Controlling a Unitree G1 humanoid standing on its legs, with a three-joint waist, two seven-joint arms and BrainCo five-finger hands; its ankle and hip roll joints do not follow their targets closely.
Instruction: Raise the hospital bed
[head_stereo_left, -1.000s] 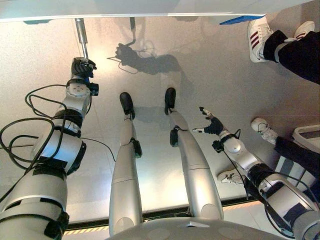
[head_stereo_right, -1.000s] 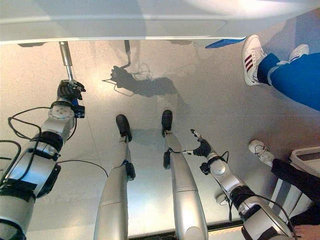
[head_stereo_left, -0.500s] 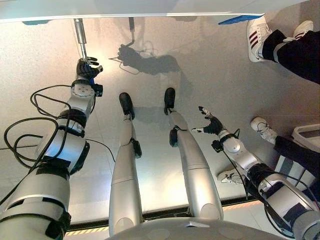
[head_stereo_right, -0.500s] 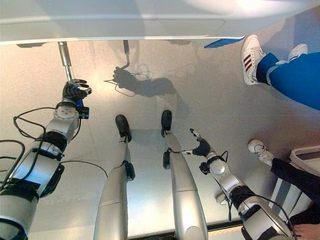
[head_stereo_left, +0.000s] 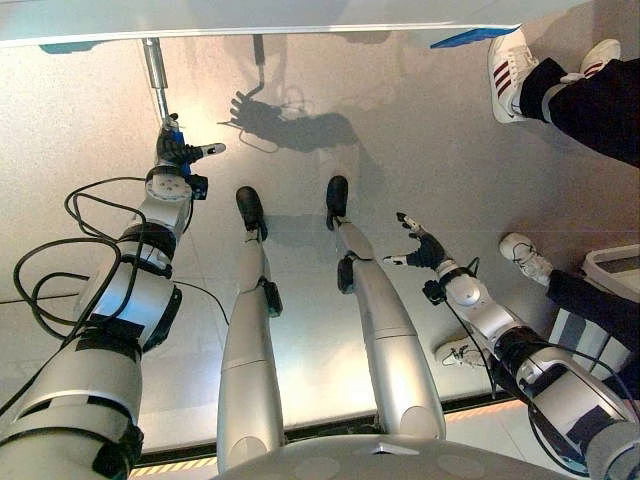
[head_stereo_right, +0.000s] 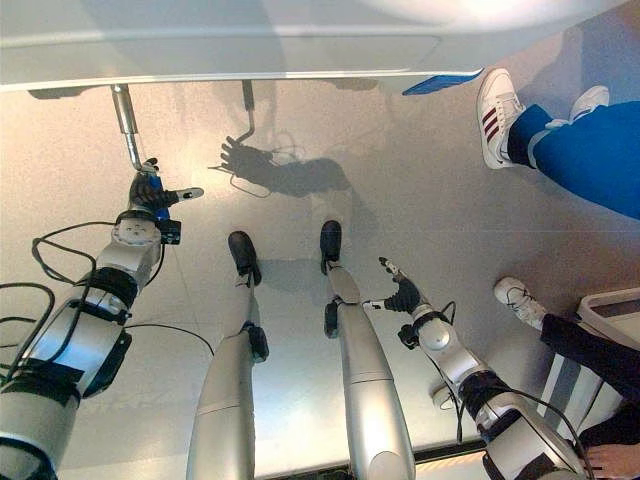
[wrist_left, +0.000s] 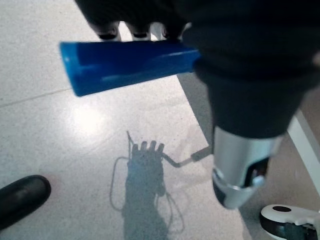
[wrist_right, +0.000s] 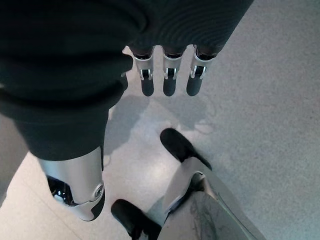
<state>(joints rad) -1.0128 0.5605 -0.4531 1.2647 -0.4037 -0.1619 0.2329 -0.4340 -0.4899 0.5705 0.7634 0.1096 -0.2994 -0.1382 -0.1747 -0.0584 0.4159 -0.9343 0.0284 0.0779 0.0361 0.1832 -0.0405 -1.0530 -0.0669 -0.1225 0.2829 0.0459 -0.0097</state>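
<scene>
Hospital bed (head_stereo_left: 250, 15) runs along the far side of the scene, its pale edge straight ahead of the left hand (head_stereo_left: 172, 152), with a metal crank rod (head_stereo_left: 155, 75) coming down from the frame to a blue handle (wrist_left: 125, 65). That handle is right at the hand: in the left wrist view the blue grip lies across just under the fingertips (wrist_left: 136, 31), and from the head view the thumb sticks out sideways while the fingers look fairly straight, so I'd call the hand spread and resting against the handle, not wrapped round it. Honestly can't tell for sure how much contact there is. The right hand (head_stereo_left: 425, 250) hangs low on the other side, well away from the crank, fingers straight and relaxed, holding nothing. A person's white shoes (head_stereo_left: 515, 60) are off beyond the right hand near the bed's corner. Progress-wise, my read is that this is mid-cranking at best: nothing here shows how high the bed has got, and the hand would need a proper grip on the blue handle before it can turn it round.
</scene>
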